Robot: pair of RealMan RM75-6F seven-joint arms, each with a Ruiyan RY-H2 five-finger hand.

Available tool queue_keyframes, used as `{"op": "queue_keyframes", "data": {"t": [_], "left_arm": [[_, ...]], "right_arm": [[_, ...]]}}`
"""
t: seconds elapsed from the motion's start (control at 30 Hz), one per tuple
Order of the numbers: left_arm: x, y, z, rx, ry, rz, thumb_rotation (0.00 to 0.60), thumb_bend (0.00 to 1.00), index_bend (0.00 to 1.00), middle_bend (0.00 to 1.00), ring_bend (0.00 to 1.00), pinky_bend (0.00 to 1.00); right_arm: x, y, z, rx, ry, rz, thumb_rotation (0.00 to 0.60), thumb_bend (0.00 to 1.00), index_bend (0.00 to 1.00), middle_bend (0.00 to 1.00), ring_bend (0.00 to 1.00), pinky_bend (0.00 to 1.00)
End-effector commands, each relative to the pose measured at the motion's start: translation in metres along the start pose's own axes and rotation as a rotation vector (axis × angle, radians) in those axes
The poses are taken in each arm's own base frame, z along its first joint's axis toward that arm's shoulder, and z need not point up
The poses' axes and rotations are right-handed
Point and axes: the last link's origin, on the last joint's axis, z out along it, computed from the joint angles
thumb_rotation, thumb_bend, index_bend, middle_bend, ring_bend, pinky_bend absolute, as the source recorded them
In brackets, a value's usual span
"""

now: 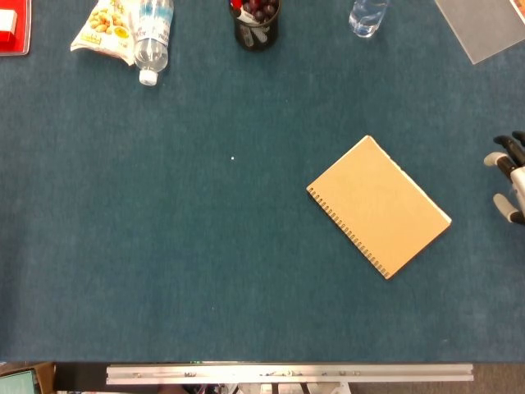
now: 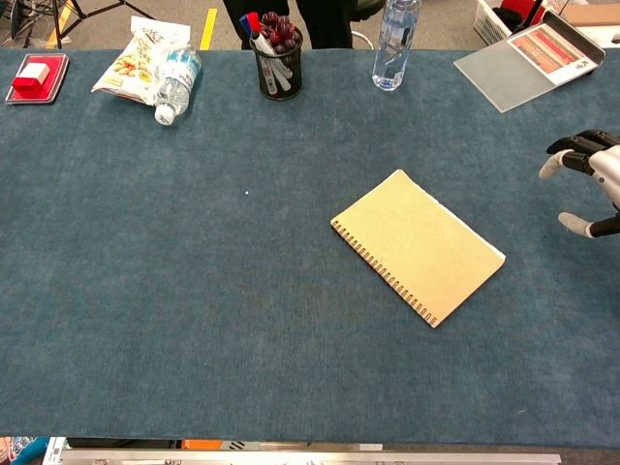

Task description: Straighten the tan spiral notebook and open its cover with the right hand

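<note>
The tan spiral notebook (image 1: 379,206) (image 2: 418,246) lies shut on the blue table, turned askew, with its wire binding along the lower-left edge. My right hand (image 1: 510,182) (image 2: 589,180) shows at the far right edge of both views, fingers apart and holding nothing, well to the right of the notebook and not touching it. The left hand does not appear in either view.
Along the far edge stand a black pen cup (image 2: 277,58), an upright water bottle (image 2: 393,41), a lying bottle (image 2: 174,81) on a snack bag (image 2: 137,60), a red box (image 2: 34,75) and a grey folder (image 2: 528,58). A metal rail (image 1: 287,373) runs along the near edge.
</note>
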Motion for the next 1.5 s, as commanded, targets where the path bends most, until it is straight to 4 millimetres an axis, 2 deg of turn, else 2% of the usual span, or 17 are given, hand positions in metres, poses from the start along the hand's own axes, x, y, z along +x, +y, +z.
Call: {"op": "queue_keyframes", "data": {"t": [0.03, 0.7, 1.5], "left_arm": [[0.0, 0.0, 0.0, 0.001, 0.0, -0.002, 0.6, 0.36, 0.25, 0.06, 0.11, 0.28], [-0.006, -0.005, -0.002, 0.015, -0.013, -0.032, 0.6, 0.36, 0.25, 0.06, 0.11, 0.28], [-0.01, -0.012, -0.003, 0.026, -0.026, -0.044, 0.6, 0.36, 0.25, 0.06, 0.11, 0.28]], "right_arm": [[-0.002, -0.002, 0.002, 0.004, -0.005, -0.003, 0.6, 0.23, 0.36, 0.22, 0.16, 0.29], [-0.024, -0.024, 0.017, 0.058, -0.048, 0.004, 0.6, 0.23, 0.36, 0.21, 0.15, 0.29], [-0.033, -0.04, 0.028, 0.104, -0.065, -0.004, 0.6, 0.23, 0.36, 0.21, 0.15, 0.29]]}}
